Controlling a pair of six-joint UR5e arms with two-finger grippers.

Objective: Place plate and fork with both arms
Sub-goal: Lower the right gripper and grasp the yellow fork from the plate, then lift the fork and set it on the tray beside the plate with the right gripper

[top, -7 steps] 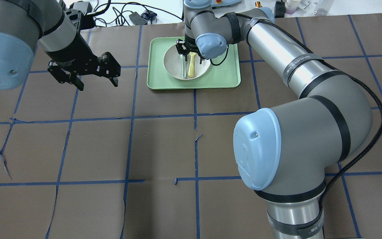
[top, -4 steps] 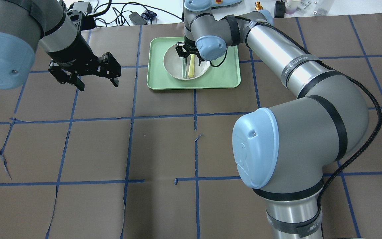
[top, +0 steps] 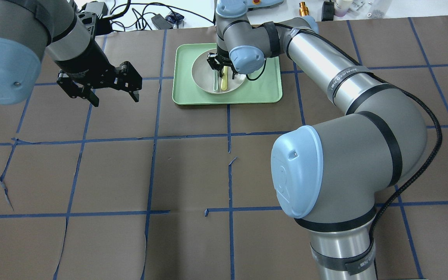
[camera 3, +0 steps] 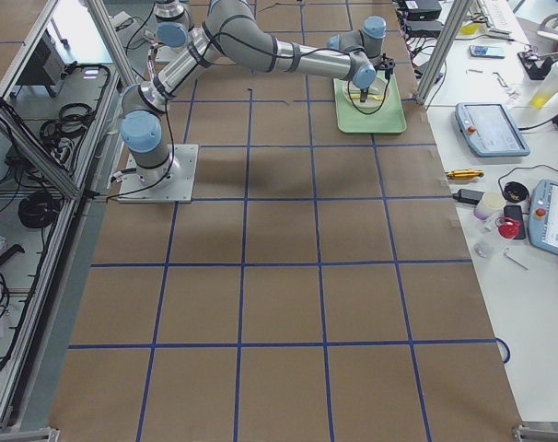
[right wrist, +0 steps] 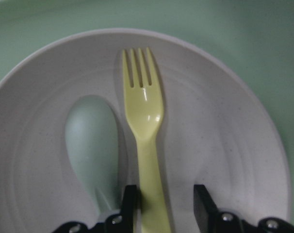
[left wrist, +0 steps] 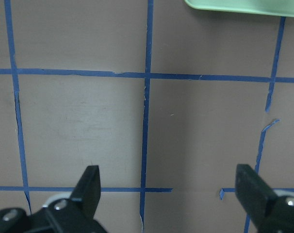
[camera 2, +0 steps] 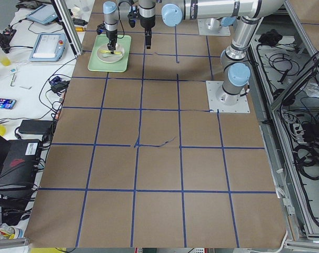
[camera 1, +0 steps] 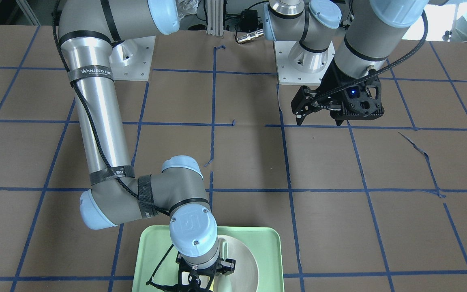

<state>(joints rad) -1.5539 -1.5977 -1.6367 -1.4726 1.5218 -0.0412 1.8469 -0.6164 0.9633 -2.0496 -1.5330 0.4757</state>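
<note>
The off-white plate (top: 202, 74) sits in the pale-green tray (top: 263, 89) at the far side of the table. The yellow fork (right wrist: 144, 116) lies in the plate beside a grey-green spoon (right wrist: 91, 141), tines pointing away from the wrist camera. My right gripper (right wrist: 166, 206) is down in the plate, open, with its fingers on either side of the fork's handle; a gap shows on one side. It also shows in the overhead view (top: 218, 65). My left gripper (top: 115, 100) is open and empty, hovering over the table left of the tray.
The tray's near edge (left wrist: 244, 5) shows at the top of the left wrist view, above brown paper with blue tape lines. Cables and small items lie beyond the table's far edge (top: 150, 15). The right arm's elbow (top: 325, 163) looms over the right half of the table.
My right gripper has come lower into the plate and now straddles the fork's handle. The left arm has not moved.
</note>
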